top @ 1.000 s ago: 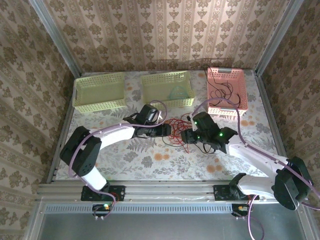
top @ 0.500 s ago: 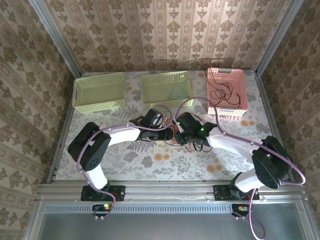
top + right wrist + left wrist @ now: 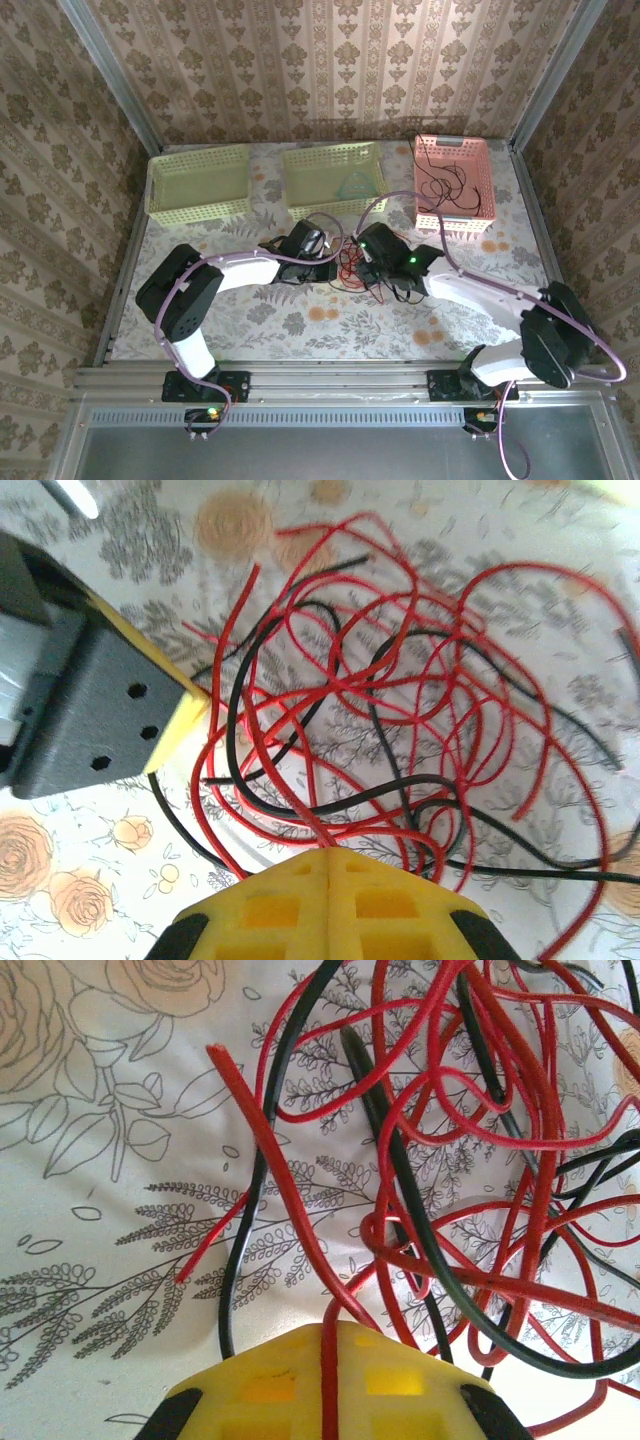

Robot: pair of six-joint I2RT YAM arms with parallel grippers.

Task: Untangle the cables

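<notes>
Cables (image 3: 347,268), red + black, too knotted to count, are lying in 1 tangle mid-surface (image 3: 300,325). 2 end effectors are meeting there: left end effector (image 3: 328,1332) is pinching a red cable (image 3: 328,1380), right end effector (image 3: 328,858) is pressing shut on a red strand (image 3: 290,795). 3 baskets are lining the far edge: 2 green (image 3: 200,208) (image 3: 335,200), 1 pink (image 3: 455,222) w/ black wires (image 3: 440,185). Bare room is lying toward the front & both sides.
</notes>
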